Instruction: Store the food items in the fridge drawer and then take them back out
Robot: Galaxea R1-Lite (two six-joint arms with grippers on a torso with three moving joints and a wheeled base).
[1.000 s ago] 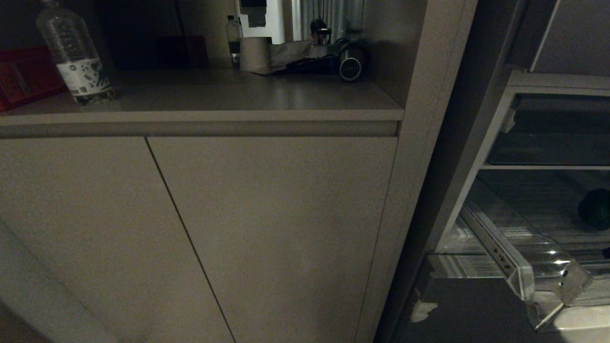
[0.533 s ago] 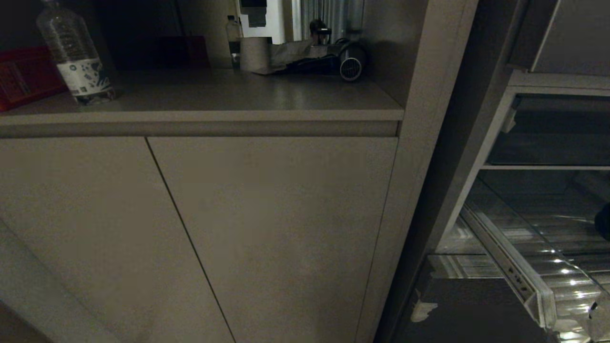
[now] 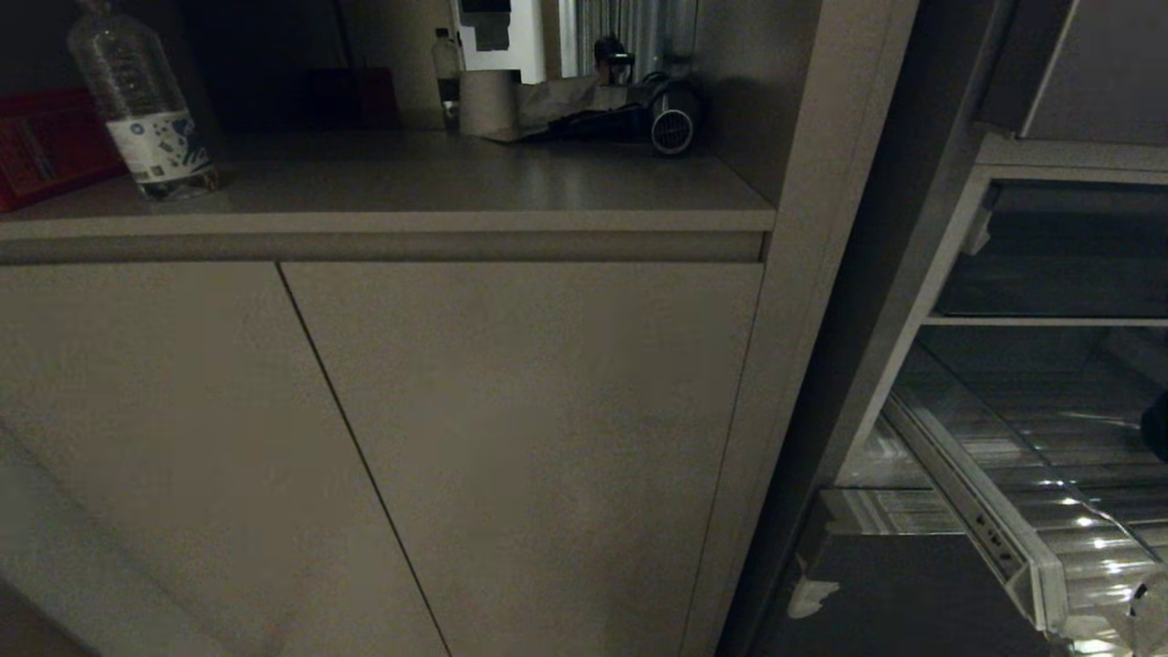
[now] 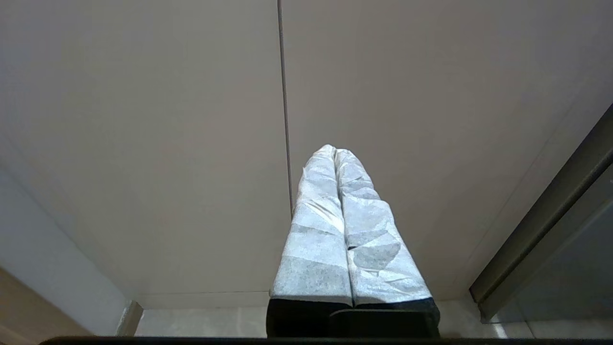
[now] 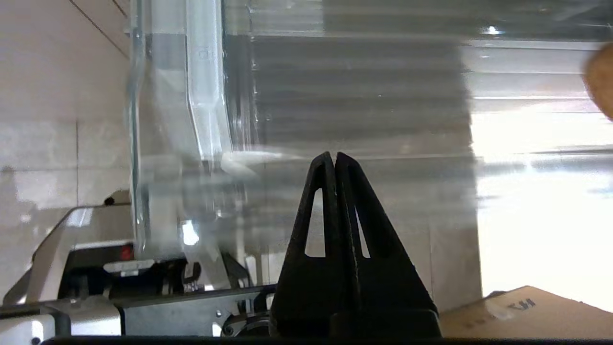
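Showing one fridge drawer, one potato, two hands — left hand, right hand — both pressed together, empty.

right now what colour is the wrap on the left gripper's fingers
White, with grey creases; the left gripper shows best in the left wrist view.
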